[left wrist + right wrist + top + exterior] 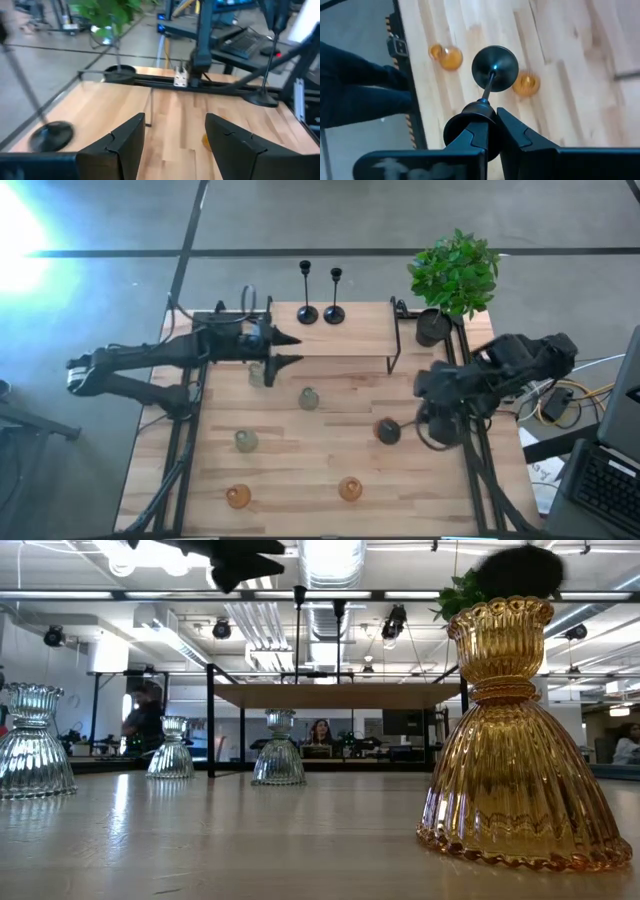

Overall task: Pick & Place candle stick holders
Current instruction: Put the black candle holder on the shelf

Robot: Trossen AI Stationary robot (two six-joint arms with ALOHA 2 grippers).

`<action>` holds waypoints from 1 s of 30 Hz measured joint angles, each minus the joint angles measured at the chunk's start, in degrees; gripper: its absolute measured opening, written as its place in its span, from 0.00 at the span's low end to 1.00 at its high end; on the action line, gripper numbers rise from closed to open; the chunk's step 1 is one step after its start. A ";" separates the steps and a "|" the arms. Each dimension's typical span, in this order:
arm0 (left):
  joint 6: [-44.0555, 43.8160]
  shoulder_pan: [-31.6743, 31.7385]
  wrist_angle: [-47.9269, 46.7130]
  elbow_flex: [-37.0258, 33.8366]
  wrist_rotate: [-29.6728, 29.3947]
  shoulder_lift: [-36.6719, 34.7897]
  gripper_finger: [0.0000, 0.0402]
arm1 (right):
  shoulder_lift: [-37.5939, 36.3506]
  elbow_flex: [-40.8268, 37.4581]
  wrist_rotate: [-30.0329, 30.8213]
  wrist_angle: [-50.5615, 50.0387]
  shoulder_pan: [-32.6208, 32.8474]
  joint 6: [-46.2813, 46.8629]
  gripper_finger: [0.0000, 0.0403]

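Observation:
Two black candle stick holders (307, 315) (334, 312) stand by their round bases on the raised wooden shelf (350, 340) at the far side. My right gripper (491, 131), at the table's right, is shut on a third black candlestick (495, 68). Small glass holders stand on the table top: pale green ones (309, 398) (245, 440) and amber ones (238, 496) (350, 488). My left gripper (285, 350) hovers open at the shelf's left end, level, with nothing between its fingers (127, 145). My right gripper pinches the candlestick's top end (482, 109), at the cup above the thin stem, between its two fingers. The fingers come from above, slanting down. The candlestick hangs below them, tilted, its round base (388, 430) lowest and seemingly clear of the table.
A leafy green plant in a black pot (455, 275) stands at the far right corner. Another pale glass holder (258, 373) sits just under my left gripper. The large amber holder (520, 740) fills the low view's right. Bare wood lies mid-table.

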 joint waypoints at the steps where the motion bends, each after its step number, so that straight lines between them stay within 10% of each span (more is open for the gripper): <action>1: 0.40 -0.22 -0.03 0.89 0.86 1.31 0.53 | 0.89 1.36 -0.39 -0.03 -1.09 -1.85 0.03; 30: -0.54 -5.90 -3.24 21.78 22.01 20.64 0.53 | 21.02 21.03 -10.87 -0.16 -21.35 -36.22 0.03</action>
